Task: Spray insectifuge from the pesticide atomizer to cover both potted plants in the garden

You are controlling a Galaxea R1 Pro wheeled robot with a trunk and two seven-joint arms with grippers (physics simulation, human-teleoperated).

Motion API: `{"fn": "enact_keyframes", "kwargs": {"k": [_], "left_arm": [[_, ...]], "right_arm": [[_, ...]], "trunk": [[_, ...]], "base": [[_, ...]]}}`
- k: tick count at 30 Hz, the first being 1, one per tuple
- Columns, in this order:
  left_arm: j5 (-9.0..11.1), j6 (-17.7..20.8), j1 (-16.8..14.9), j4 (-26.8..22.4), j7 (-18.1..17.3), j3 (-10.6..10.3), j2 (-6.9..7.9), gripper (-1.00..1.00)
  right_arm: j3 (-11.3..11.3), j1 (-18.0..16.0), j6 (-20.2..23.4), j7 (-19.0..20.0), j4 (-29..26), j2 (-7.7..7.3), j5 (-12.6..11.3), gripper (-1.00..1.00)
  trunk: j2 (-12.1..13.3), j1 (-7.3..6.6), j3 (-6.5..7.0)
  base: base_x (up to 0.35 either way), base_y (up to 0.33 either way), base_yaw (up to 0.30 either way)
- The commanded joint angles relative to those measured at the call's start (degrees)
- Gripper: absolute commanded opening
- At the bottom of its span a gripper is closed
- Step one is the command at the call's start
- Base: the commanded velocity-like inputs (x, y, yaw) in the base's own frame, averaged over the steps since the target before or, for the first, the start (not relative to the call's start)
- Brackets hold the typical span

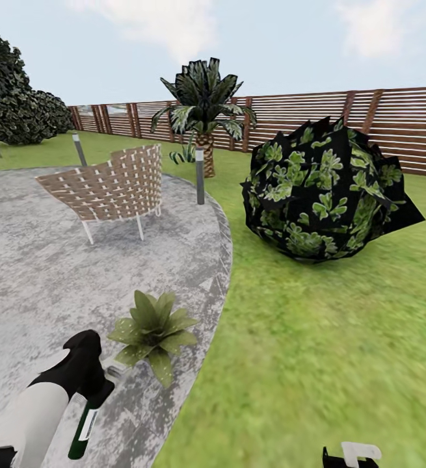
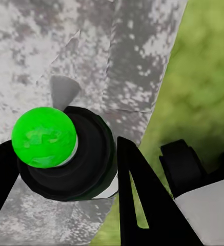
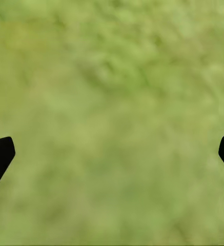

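On the patio edge, my left gripper [image 1: 95,383] clamps the pesticide atomizer [image 1: 82,426], its nozzle just beside the potted plant [image 1: 153,331]. Spraying is the step in hand; next I must aim squarely at the leaves. My right gripper [image 3: 112,154] hangs open over the lawn [image 1: 317,351].

Mottled rough stone patio [image 1: 30,279], slatted wooden fence [image 1: 304,117], woven wicker chair [image 1: 112,185], glossy dark atomizer [image 1: 82,426].

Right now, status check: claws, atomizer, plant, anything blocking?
Left claw shut on atomizer, nozzle toward plant at patio edge. Right claw open over grass. Nothing between nozzle and plant.
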Motion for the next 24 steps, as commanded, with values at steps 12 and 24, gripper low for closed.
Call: {"fn": "enact_keyframes", "kwargs": {"k": [12,24], "left_arm": [[-0.1,0.36,-0.01,-0.04,0.16,0.68,-0.14,-1.0],[2.14,0.36,-0.02,-0.05,0.27,1.09,0.02,-1.0]], "right_arm": [[-0.29,-0.05,-0.17,-0.28,0.1,-0.07,0.65,1.0],[-0.29,-0.04,-0.26,-0.28,0.19,0.28,0.68,1.0]], "trunk": [[-0.02,0.0,-0.05],[-0.02,0.0,-0.05]], "base": [[-0.03,-0.269,0.001],[0.1,-0.138,0.168]]}}
